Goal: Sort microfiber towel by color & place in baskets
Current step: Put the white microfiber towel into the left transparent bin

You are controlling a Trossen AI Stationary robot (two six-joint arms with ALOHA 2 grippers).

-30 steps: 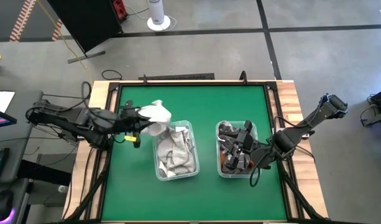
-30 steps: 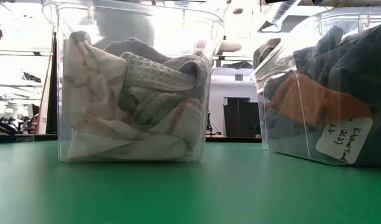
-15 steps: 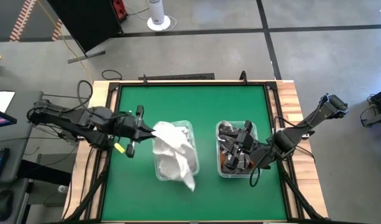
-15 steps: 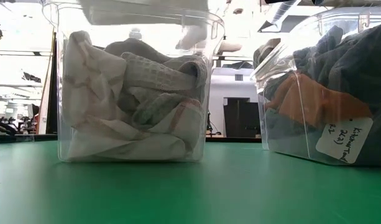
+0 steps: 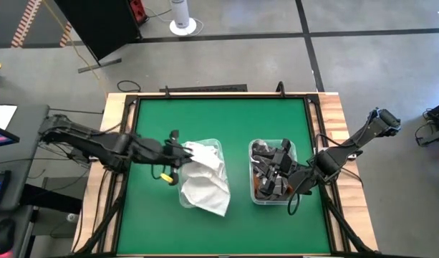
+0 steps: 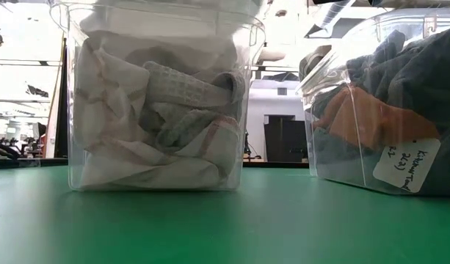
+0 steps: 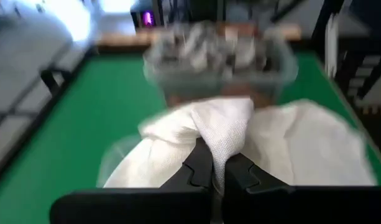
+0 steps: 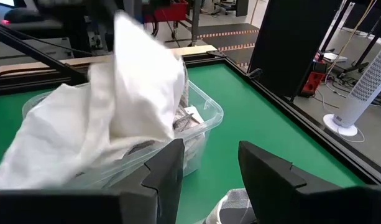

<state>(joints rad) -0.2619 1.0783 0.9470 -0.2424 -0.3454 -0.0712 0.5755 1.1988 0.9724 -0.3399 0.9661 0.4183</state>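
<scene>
A white towel lies spread over the left clear basket, which is full of light towels. My left gripper is at that basket's left rim, shut on the towel. The towel also shows in the left wrist view and the right wrist view. My right gripper is open over the right basket, which holds dark towels. Its fingers point toward the left basket. My left gripper pinches a bunched fold of the white towel between its two fingers. The fingers come roughly level from the table's left side. The towel spreads away from them over the basket's contents, slack, and its free end hangs over the basket's near rim.
Green table surface lies open behind the baskets and in the gap between them. The table has a raised black edge. The right basket bears a white label.
My left gripper has gone toward the table's right edge, from left of the left basket to its rim, still shut on the white towel. The towel, bunched at the gripper before, has been flung out and now lies spread over the basket, settling onto the towels inside.
</scene>
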